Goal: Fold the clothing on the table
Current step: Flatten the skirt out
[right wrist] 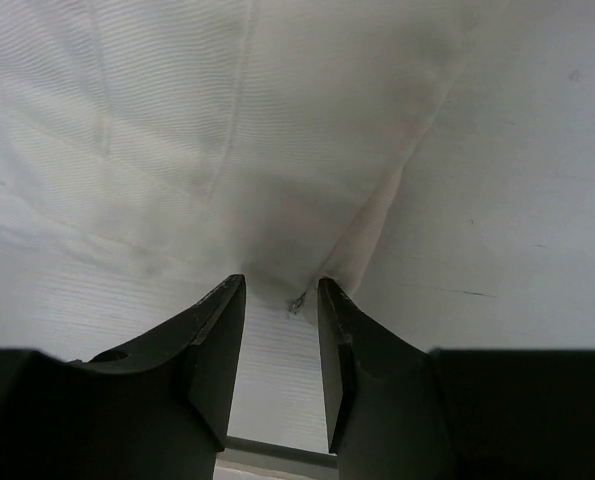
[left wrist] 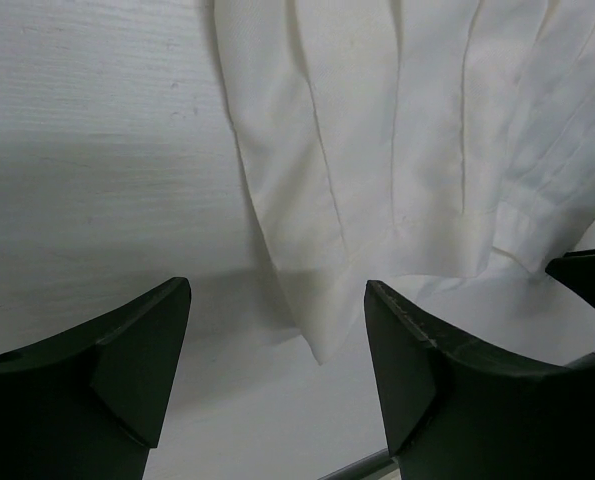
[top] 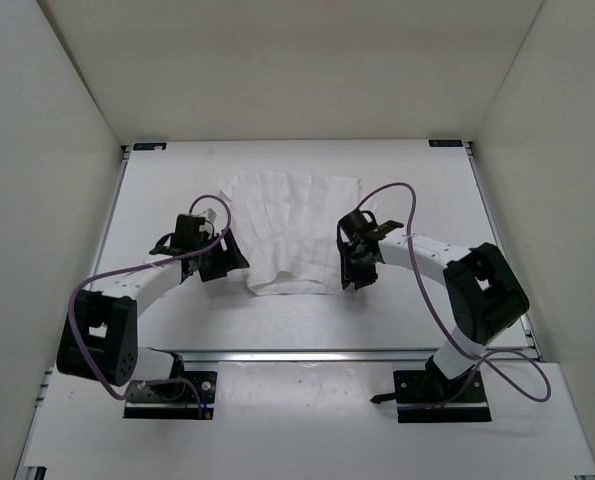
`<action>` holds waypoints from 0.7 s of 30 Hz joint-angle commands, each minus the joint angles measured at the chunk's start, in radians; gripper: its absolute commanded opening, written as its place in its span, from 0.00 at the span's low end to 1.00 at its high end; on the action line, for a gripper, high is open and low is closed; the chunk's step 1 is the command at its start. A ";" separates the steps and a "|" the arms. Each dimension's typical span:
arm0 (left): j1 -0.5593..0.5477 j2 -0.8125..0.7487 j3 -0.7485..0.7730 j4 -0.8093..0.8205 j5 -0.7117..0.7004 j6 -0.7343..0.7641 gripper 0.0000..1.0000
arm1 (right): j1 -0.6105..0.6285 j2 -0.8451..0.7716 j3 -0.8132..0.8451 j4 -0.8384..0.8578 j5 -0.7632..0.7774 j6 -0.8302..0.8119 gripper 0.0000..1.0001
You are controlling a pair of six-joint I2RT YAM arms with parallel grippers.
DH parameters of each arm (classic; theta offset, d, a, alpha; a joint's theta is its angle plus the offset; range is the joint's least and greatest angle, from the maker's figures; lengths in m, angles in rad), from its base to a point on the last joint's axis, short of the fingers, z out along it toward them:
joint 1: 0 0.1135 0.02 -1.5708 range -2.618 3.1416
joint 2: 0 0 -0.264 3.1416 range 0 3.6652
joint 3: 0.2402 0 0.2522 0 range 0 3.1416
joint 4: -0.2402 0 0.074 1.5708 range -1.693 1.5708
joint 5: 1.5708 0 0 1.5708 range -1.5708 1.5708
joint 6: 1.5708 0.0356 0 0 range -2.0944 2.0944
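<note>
White pleated clothing point(top: 292, 228) lies spread on the table point(top: 167, 180). On the left gripper point(left wrist: 277, 290) the jaws gape wide, on the right gripper point(right wrist: 280, 285) half-open, both empty at its near corners. Seemingly a corner grasp: next, close on both corners.

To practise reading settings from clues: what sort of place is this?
Probably a robotics lab test cell: a white table with metal rails, boxed in by plain white walls, a left arm and right arm bolted at its near edge, white clothing spread out.
</note>
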 commanded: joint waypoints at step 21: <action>-0.005 -0.026 -0.050 0.077 0.059 -0.006 0.82 | 0.006 -0.120 -0.070 -0.004 0.151 0.071 0.28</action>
